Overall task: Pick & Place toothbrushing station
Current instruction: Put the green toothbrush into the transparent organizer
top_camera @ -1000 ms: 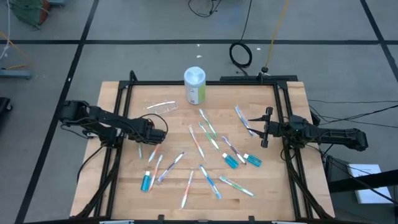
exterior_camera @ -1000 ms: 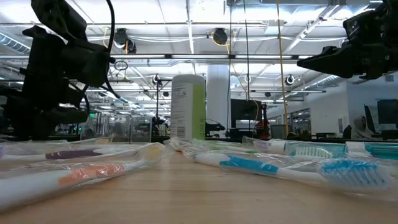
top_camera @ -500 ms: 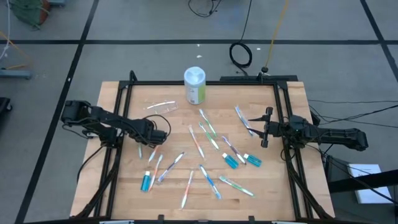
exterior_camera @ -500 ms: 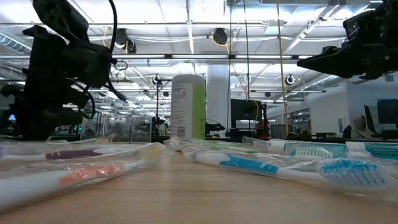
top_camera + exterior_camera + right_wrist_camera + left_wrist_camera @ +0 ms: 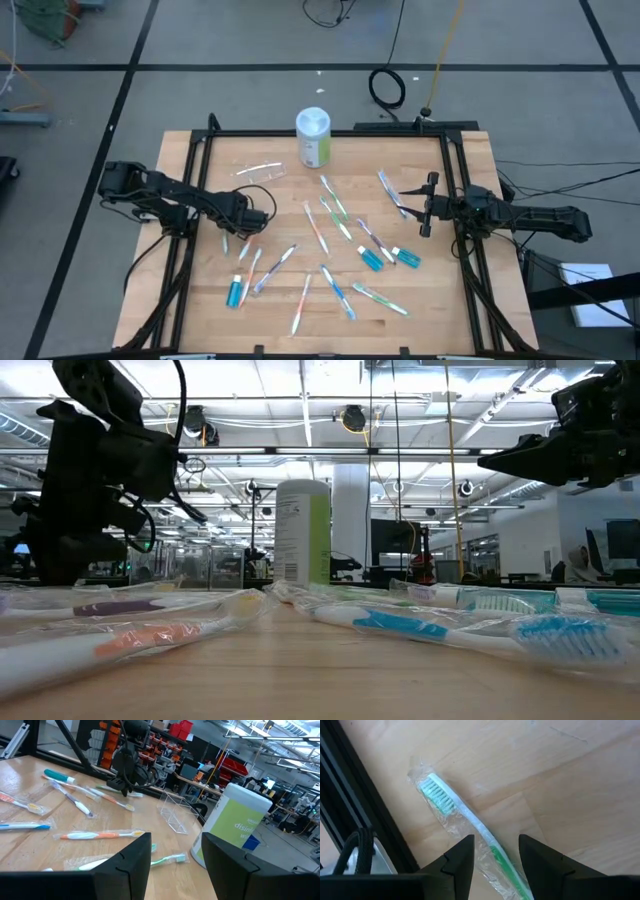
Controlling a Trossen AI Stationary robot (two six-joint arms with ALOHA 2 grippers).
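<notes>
Clear plastic cup (image 5: pixel 258 172) lies on its side near the far-left part of the table (image 5: pixel 440 310), empty as far as can be seen; right wrist view shows it as a clear box-like shell (image 5: pixel 175 815) with nothing inside. Toothbrushes, all in clear wrappers, scattered loose over the middle of the board: an orange-handled one (image 5: pixel 316 228), a green one (image 5: pixel 336 205), a blue one (image 5: pixel 336 290), another green one near the front (image 5: pixel 380 297), more to the left. Blue tubes lying flat: one front left (image 5: pixel 236 290), two together right of centre (image 5: pixel 372 259) (image 5: pixel 407 257). Green-and-white wipes canister (image 5: pixel 313 137) upright at the far edge, not part of the set. Left gripper (image 5: pixel 245 222) low over the left side of the board, fingers parted and holding nothing; left wrist view puts a wrapped green-bristled toothbrush (image 5: pixel 465 817) directly under it, its handle running into the gap between the fingers, no contact evident. Right gripper (image 5: pixel 427 205) hovers at the right edge of the board, fingers apart, empty, pointed across the table; waiting. Judgement: nothing placed yet. Every brush and tube is out on the wood and the cup is not standing. First pick looks about to happen on the left; all the placing remains, and the cup probably wants righting first.
</notes>
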